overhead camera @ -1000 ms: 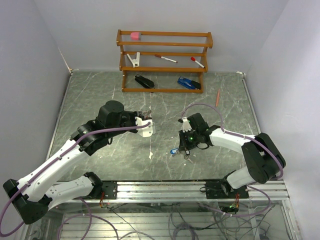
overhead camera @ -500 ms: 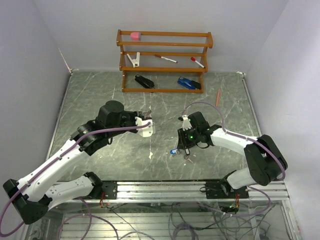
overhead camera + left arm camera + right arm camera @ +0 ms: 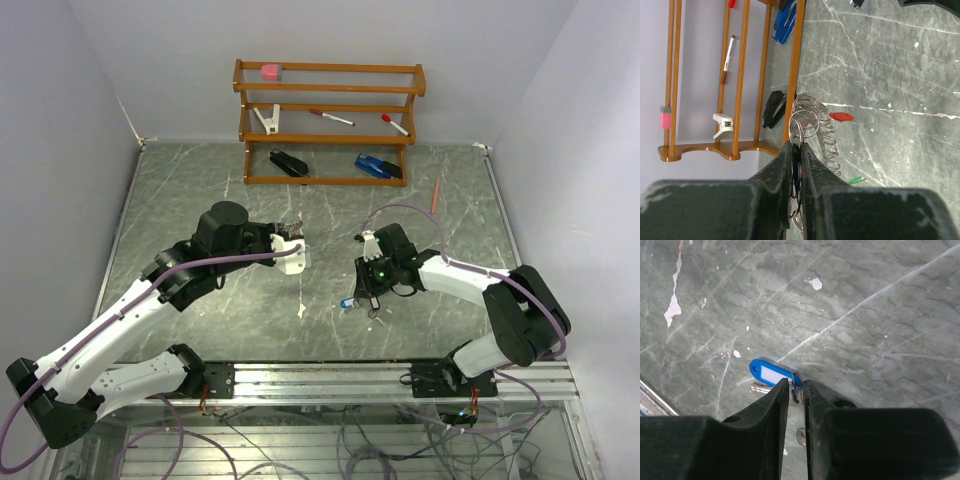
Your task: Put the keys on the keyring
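1. Left wrist view: the keyring (image 3: 805,119), a bunch of thin silvery loops, stuck out from between the tips of the left gripper (image 3: 797,150). The jaws were pinched almost together on its rim, so the ring was held.
2. A red tag (image 3: 841,116) hung from the loops above the green marbled table (image 3: 900,75), and a green tag (image 3: 855,179) hung from the nearer coils. The key blades on both could not be made out.
3. Right wrist view: the blue-tagged key (image 3: 772,374) lay flat, white label up, with a silvery blade showing under the tag. The tag's near end sat between the tips of the right gripper (image 3: 796,390). The jaws were narrow but not yet closed on it.
4. Top view: the left gripper (image 3: 292,248) was left of centre and the right gripper (image 3: 368,298) right of centre, well apart. The blue tag showed at the right one's tips.
5. A wooden rack (image 3: 340,68) stood at the far edge. It held:
   - a pink eraser (image 3: 270,71) on the top shelf;
   - two red-capped pens (image 3: 330,117) on the middle shelf;
   - a black stapler (image 3: 288,163) and a blue stapler (image 3: 378,167) at the bottom.
6. An orange pencil (image 3: 436,195) lay on the table to the right of the rack.
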Robot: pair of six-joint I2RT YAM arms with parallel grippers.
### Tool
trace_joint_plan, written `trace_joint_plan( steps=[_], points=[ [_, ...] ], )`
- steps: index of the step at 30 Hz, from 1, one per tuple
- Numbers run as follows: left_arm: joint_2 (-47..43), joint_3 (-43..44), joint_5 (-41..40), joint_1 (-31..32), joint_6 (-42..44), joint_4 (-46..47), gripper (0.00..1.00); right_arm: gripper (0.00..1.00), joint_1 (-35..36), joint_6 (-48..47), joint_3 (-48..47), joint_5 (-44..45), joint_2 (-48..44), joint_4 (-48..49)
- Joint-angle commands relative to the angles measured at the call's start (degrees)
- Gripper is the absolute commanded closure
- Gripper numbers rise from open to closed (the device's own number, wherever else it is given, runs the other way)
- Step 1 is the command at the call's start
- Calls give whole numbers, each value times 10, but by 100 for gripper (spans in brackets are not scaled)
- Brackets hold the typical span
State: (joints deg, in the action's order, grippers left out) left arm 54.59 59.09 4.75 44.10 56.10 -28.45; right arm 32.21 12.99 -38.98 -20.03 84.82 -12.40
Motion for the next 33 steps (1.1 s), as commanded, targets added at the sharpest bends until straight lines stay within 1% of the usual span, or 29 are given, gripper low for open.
trace_joint_plan(
  steps=[1, 3, 5, 13, 18, 26, 28, 31, 33],
  points=[
    [-9, -1, 10, -2, -1, 42, 93, 87, 1, -7, 5, -10, 11, 19],
    [-10, 0, 10, -2, -2, 41, 93, 94, 2, -6, 9, -12, 12, 19],
    [-9, 0, 10, -2, -2, 40, 93, 95, 1, -5, 14, -9, 9, 17],
    [-9, -3, 9, -3, -1, 46, 93, 87, 2, 1, 20, -2, -4, -1],
    [-9, -1, 9, -3, -1, 44, 93, 88, 1, 6, 22, -3, -8, 1],
    [-10, -5, 8, -3, -2, 49, 93, 89, 2, 9, 13, 1, -20, -17],
    [-10, -6, 9, -2, -2, 50, 93, 91, 1, 10, 14, -1, -23, -18],
    [-11, -5, 9, -2, -3, 50, 93, 100, 1, 9, 17, -3, -25, -16],
    [-10, -5, 9, -3, -4, 50, 93, 100, 1, 9, 19, -5, -25, -11]
  ],
)
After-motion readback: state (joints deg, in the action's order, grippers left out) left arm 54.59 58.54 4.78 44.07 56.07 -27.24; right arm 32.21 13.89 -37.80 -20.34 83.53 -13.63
